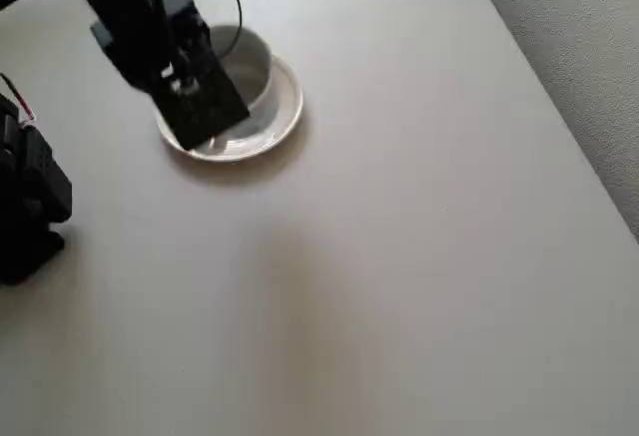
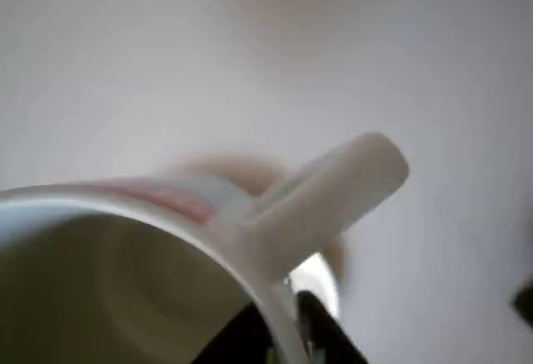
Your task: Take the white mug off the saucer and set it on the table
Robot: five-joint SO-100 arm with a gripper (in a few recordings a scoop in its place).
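While fingers (image 1: 205,117) cover it, white mug (image 1: 250,67) is held just above saucer (image 1: 285,117).

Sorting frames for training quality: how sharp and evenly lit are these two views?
Overhead view: soft overall, mug and saucer slightly blurred, a faint shadow below the saucer, no hard glare. Wrist view: very close, mug rim and handle out of focus, table a bright featureless wash.

Your surface (image 1: 399,256), plain matte off-white, runs to a straight edge at 2 o'clock in the overhead view, with grey carpet (image 1: 589,47) beyond. Directly on it, toward 11 o'clock, you have the saucer (image 1: 288,107), round, glossy and raised at the rim.
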